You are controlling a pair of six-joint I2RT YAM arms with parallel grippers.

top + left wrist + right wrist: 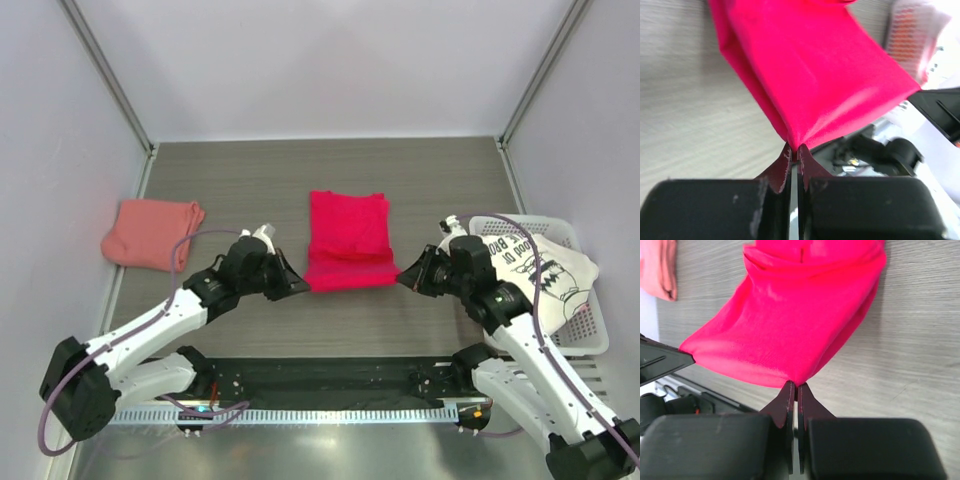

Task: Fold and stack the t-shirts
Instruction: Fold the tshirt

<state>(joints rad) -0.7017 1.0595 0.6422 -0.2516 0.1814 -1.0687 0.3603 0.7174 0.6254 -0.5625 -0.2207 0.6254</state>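
Left gripper clamped, crimson t-shirt corner pinched at fingertips; right gripper same; both arms extended low, fingertips pointing inward at each other

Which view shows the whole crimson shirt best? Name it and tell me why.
Top external: the crimson shirt lies folded on the table, whole outline visible. The wrist views show only part of it, with the corners pinched by the left gripper and right gripper.

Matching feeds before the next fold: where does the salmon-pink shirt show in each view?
Top external: salmon-pink shirt lies folded at the far left.
Left wrist: not in it.
Right wrist: top-left corner, partly cut off.
Shared landmark: the crimson shirt, seen in all three.
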